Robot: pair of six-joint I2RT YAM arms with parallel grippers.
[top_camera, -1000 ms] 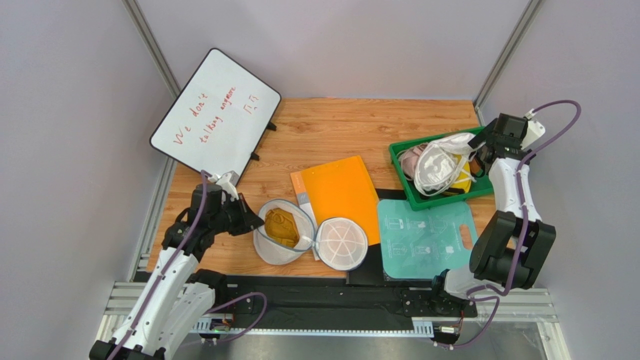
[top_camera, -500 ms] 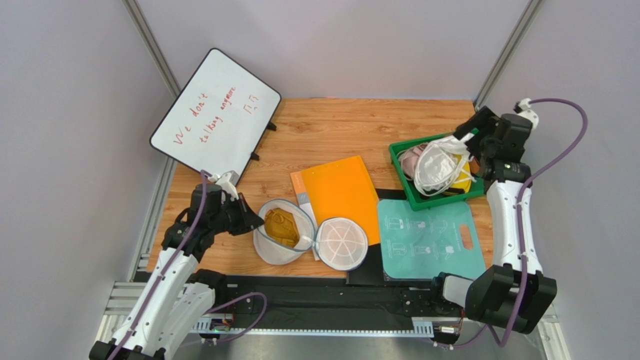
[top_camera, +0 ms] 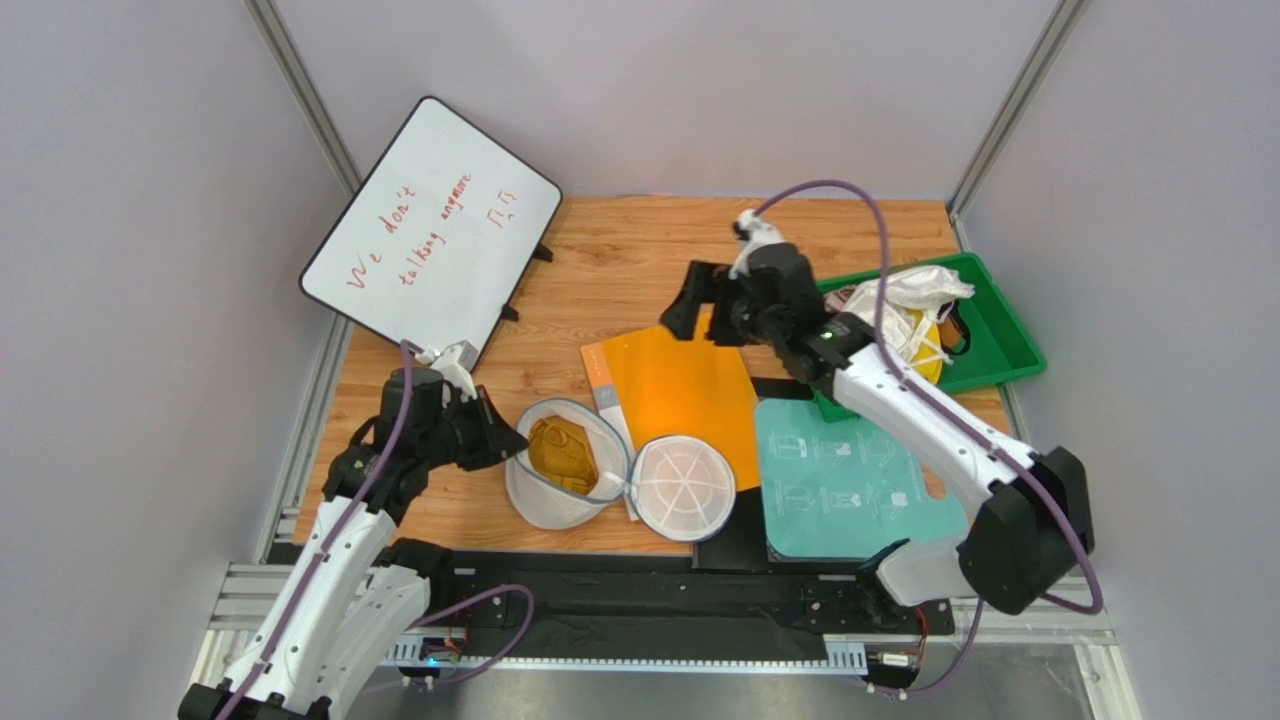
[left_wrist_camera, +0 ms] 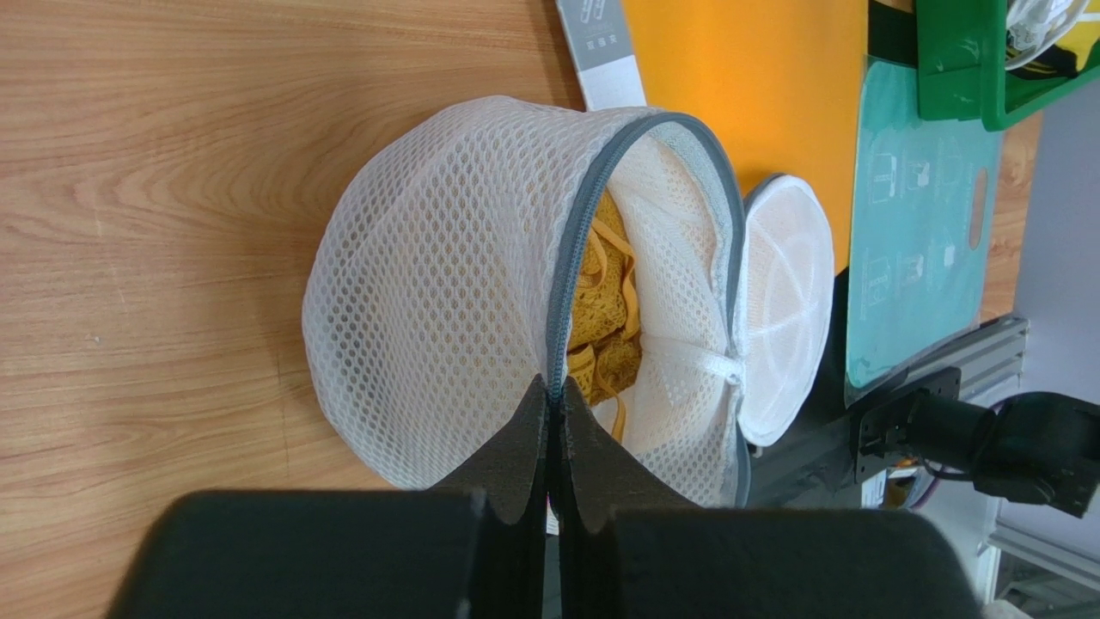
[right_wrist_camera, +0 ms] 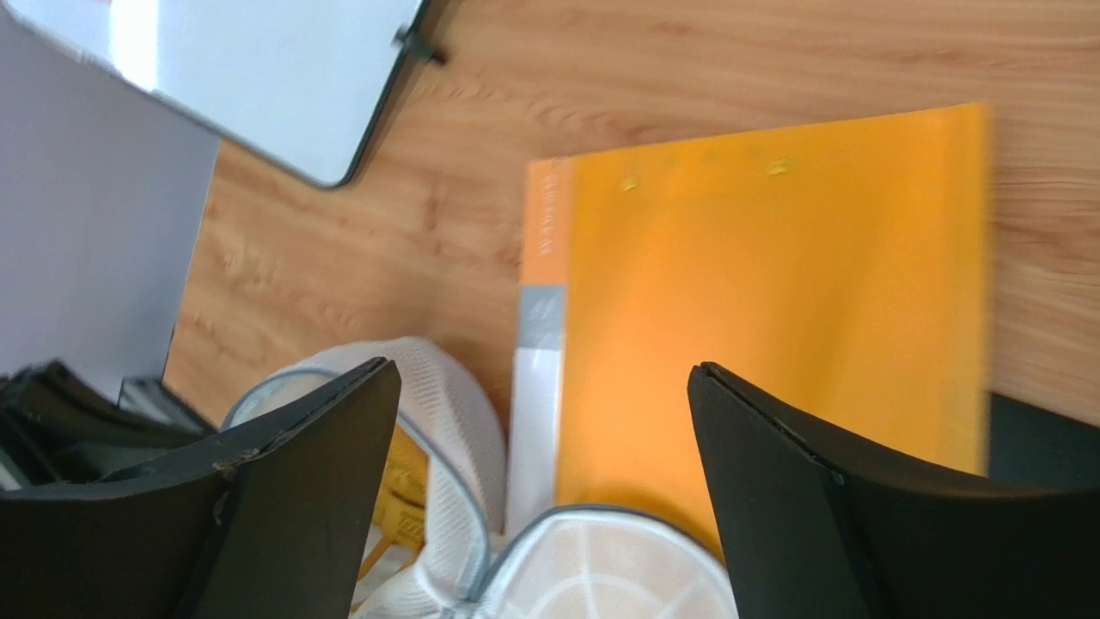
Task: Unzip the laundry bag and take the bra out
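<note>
The white mesh laundry bag lies unzipped near the table's front, its round lid flopped open to the right. The mustard-brown bra sits inside the open mouth. In the left wrist view the bag fills the middle and the bra shows past the grey zipper rim. My left gripper is shut on that rim at the bag's left edge. My right gripper is open and empty above the orange folder, with the bag and lid low in its view.
An orange folder lies behind the bag, a teal mat to its right. A green bin with white and yellow garments stands at the back right. A whiteboard leans at the back left.
My right arm has swung left from the green bin to above the orange folder, open and empty. The bin has not moved. The left arm and bag have not moved.
</note>
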